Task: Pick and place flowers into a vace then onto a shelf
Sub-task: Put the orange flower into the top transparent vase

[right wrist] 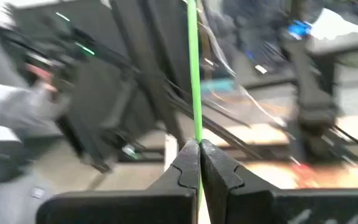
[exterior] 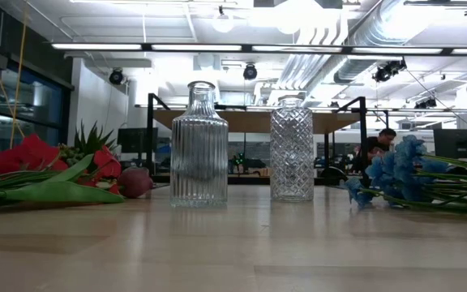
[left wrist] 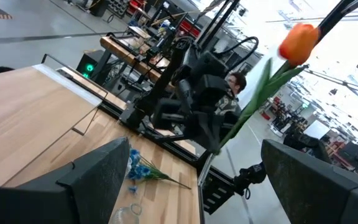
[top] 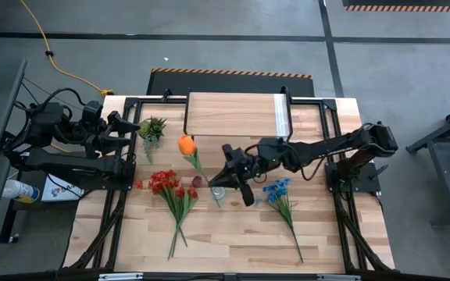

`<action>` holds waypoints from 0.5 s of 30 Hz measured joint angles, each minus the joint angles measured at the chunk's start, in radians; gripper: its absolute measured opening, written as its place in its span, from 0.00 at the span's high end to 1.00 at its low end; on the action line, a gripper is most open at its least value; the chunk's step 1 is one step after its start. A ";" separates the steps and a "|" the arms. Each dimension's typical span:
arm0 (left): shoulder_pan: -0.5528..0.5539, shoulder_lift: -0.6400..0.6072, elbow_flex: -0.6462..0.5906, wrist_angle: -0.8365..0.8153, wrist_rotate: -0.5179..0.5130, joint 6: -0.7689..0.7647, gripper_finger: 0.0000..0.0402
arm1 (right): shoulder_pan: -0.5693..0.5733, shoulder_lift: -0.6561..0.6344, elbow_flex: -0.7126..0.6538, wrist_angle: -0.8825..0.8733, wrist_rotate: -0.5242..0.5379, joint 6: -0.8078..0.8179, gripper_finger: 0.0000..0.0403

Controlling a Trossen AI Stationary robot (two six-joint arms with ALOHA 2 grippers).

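Orange tulip hangs clamped by its stem in the right gripper; its stem runs back from the bloom to the vases just beside. Left gripper, fingers wide, waits apart.

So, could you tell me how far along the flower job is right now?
Nothing looks finished: both glass vases stand empty and the shelf is bare. In hand: the right claw is shut on the green stem of the orange tulip, lifted off the table. Left to do: the red bunch, the maroon tulip and the blue bunch lie on the table. The left claw waits open.
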State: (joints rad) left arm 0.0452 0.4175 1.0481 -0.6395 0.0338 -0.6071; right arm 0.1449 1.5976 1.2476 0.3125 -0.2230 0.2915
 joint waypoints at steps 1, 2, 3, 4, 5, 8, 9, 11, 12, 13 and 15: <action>0.000 0.000 0.000 0.000 0.000 0.000 0.01 | 0.006 -0.010 0.000 -0.042 0.039 -0.005 1.00; 0.000 0.000 0.000 0.000 0.000 0.000 0.01 | 0.012 -0.023 0.000 -0.084 0.074 -0.008 1.00; 0.000 0.000 0.000 0.000 -0.001 0.000 0.01 | 0.019 -0.034 0.000 -0.122 0.104 -0.009 1.00; 0.000 0.000 0.000 0.000 -0.005 0.000 0.01 | 0.024 -0.047 0.000 -0.145 0.129 -0.010 1.00; 0.000 0.000 0.000 0.000 -0.012 0.000 0.01 | 0.031 -0.062 0.000 -0.163 0.151 -0.011 1.00; 0.000 0.000 0.000 0.000 -0.039 0.000 0.01 | 0.057 -0.113 0.000 -0.217 0.222 -0.031 1.00; 0.000 0.000 0.000 0.000 -0.044 0.000 0.01 | 0.067 -0.131 0.000 -0.249 0.261 -0.037 1.00; 0.000 0.000 0.000 0.000 -0.052 0.000 0.01 | 0.089 -0.166 0.000 -0.328 0.356 -0.038 1.00; 0.000 0.000 0.000 0.000 -0.052 0.000 0.01 | 0.100 -0.184 0.000 -0.366 0.409 -0.031 1.00; 0.000 0.000 0.000 0.000 -0.052 0.000 0.01 | 0.114 -0.201 0.000 -0.398 0.458 -0.024 1.00; 0.000 0.000 0.000 0.000 -0.052 0.000 0.01 | 0.143 -0.230 0.000 -0.444 0.549 -0.007 1.00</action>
State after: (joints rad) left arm 0.0452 0.4175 1.0481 -0.6392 -0.0185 -0.6075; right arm 0.2874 1.3678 1.2480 -0.1312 0.3258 0.2842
